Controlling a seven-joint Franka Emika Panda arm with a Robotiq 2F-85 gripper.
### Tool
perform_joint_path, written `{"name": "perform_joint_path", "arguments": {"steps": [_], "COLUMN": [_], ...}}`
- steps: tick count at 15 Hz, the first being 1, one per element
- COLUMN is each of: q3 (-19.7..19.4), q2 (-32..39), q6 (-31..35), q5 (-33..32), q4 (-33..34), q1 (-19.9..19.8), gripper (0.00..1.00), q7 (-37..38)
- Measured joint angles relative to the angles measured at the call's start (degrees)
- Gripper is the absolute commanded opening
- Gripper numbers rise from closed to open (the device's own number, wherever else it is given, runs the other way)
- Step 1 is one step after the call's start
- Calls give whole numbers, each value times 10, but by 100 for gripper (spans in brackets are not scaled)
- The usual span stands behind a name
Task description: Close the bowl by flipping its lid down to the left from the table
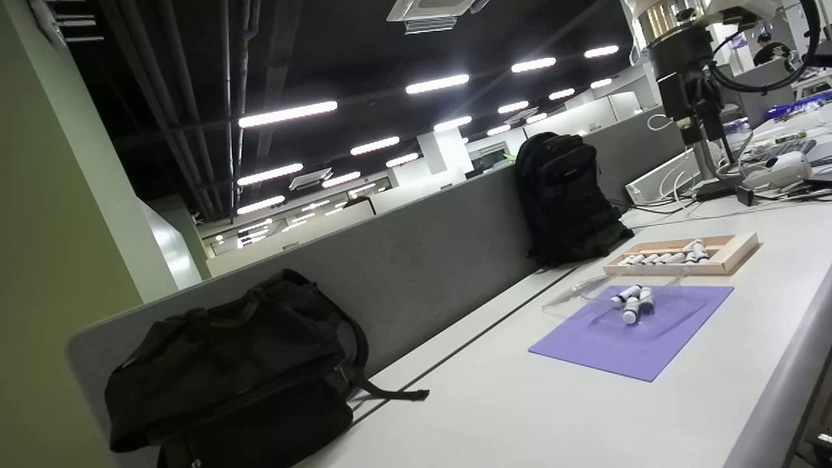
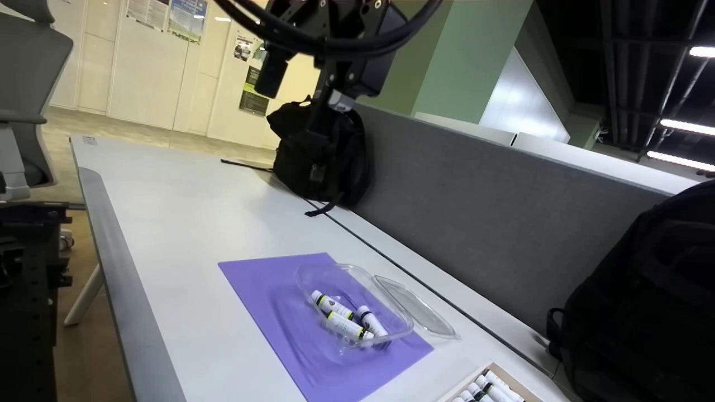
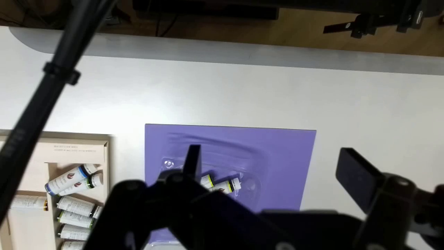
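End effector (image 3: 274, 166), spread wide and pointing downward, hangs above the table (image 3: 225, 93)

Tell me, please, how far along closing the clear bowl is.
None of the closing looks done, though white tubes lie in the bowl. In hand: nothing; the gripper hangs open and empty. Remaining: flipping the lid, which lies beside the bowl, down over it.

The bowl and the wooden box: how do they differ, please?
The bowl is see-through; the wooden box is not. The bowl sits on the purple mat; the wooden box rests directly on the table. The bowl holds three tubes; the wooden box holds more. Both have open tops.
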Motion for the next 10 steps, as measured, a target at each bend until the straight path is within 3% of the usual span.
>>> {"name": "perform_joint_path", "arguments": {"steps": [5, 10], "q3": [-5, -60], "q2": [15, 132], "q6": [9, 55], "q5": [22, 143], "q4": [10, 95], "q1": [3, 34], "gripper": [100, 100], "q7": [-10, -89]}}
